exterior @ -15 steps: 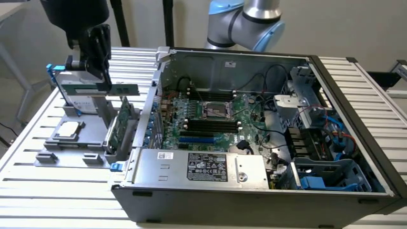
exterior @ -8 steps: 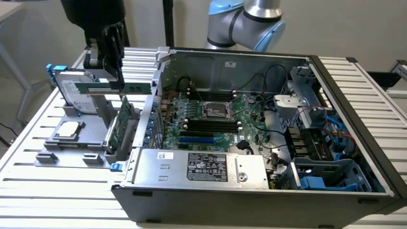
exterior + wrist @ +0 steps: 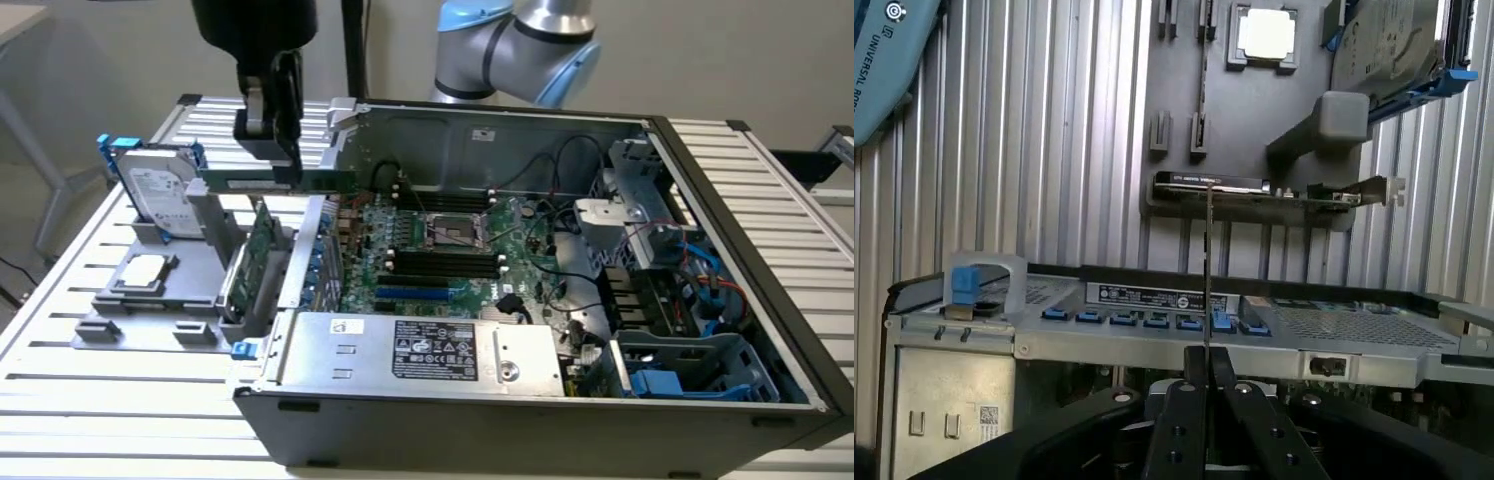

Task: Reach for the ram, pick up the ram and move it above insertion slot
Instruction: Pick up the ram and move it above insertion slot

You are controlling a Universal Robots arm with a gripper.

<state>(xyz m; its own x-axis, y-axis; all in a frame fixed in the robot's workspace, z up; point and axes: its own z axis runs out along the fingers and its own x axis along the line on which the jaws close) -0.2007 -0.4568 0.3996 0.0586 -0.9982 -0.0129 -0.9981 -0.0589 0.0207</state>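
Gripping the ram (image 3: 287,180) near its middle, the fingers (image 3: 284,150) are holding it clenched in the air above the case's wall on the exterior view's left. Its long axis is running level across the fingers, sticking out both ways. The dark memory slots (image 3: 447,262) are lying lower down, toward the exterior view's right, on the motherboard (image 3: 514,225).

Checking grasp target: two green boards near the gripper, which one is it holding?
The ram: the thin green stick held level in the shut gripper, lifted above the grey holder. The larger expansion card stands upright in the holder, untouched.
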